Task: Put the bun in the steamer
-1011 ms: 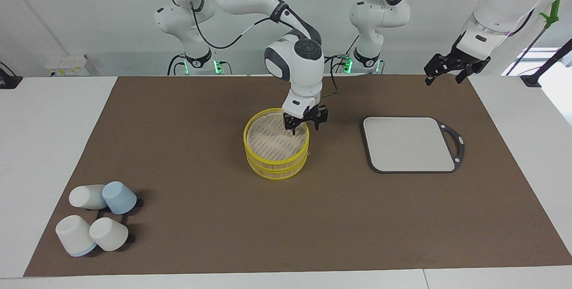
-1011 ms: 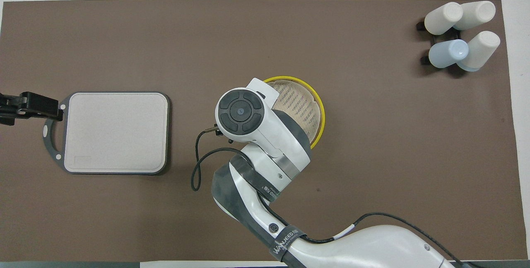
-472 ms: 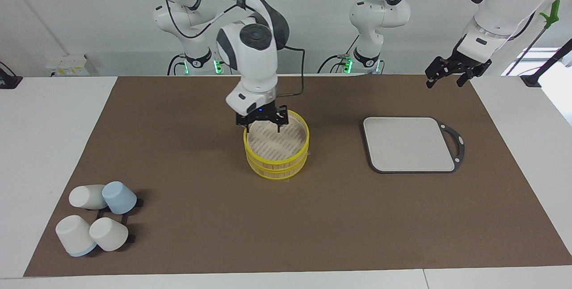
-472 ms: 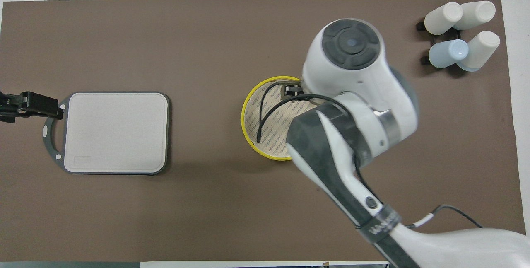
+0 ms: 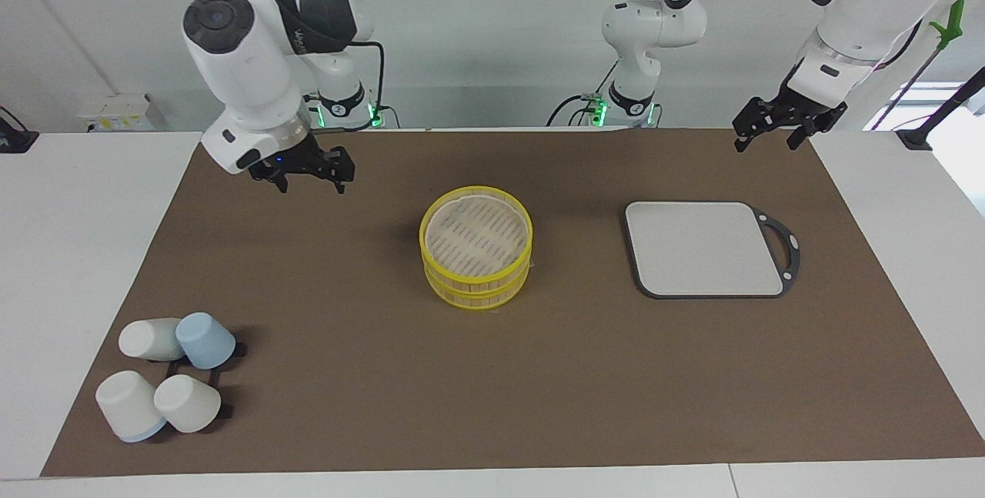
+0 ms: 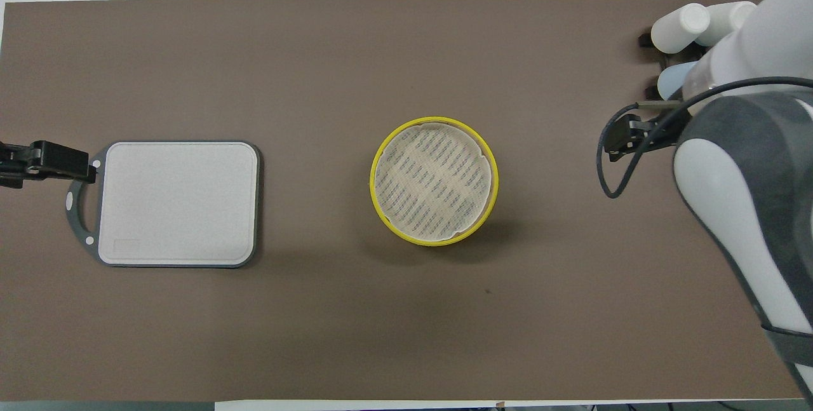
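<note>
Right gripper (image 5: 308, 175) open, clear of steamer (image 5: 475, 257)

A robotics lab, plainly, with kitchen props staged on it. Two white arms bolted at the edge of a white table (image 5: 92, 198), cables trailing, green status lights glowing at the bases. Bare white wall, a brown mat (image 5: 369, 375) spread as work surface. On it a toy-like steamer (image 5: 476, 279), a grey board (image 5: 704, 248), tipped cups (image 5: 165, 375) on a black rack.

Both arms wear glossy white shells with dark grey joint bands, black cables, green base lights and black two-finger grippers.
</note>
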